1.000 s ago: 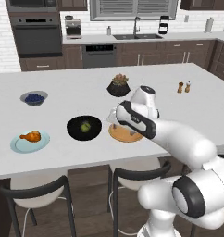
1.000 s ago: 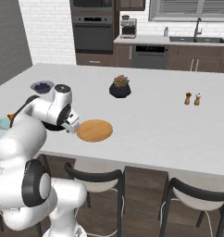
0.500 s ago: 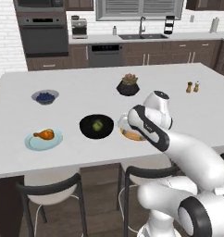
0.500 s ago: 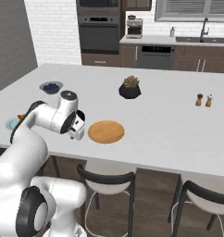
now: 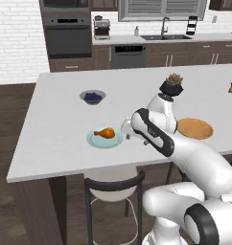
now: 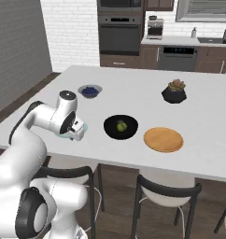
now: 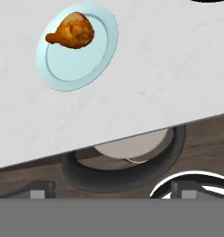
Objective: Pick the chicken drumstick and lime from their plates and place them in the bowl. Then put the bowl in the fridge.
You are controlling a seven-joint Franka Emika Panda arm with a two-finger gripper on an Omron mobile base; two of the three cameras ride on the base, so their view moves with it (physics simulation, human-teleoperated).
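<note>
The chicken drumstick (image 5: 104, 132) (image 7: 72, 31) lies on the pale blue-green plate (image 5: 101, 141) (image 7: 79, 60) near the counter's front edge. The lime (image 6: 120, 125) sits inside the black bowl (image 6: 120, 135), which stands between that plate and the bare wooden plate (image 6: 163, 139) (image 5: 194, 128). My gripper (image 6: 77, 131) (image 7: 111, 190) hangs open and empty over the counter's front edge, just short of the blue-green plate. Its fingertips (image 7: 42, 189) stand wide apart. In the left base view my arm hides the bowl. I cannot make out the fridge.
A small grey bowl of blueberries (image 5: 92, 96) (image 6: 90, 90) and a black pot with a succulent (image 5: 171, 85) (image 6: 174, 92) stand further back. Shakers (image 5: 231, 87) are at the far right. A stool (image 7: 125, 162) sits under the counter edge. A tall grey face (image 6: 17, 51) stands left.
The base has driven left, so both base views shifted. The drive has carried my arm from near the black bowl and wooden plate to beside the blue-green plate. The gripper stays open.
</note>
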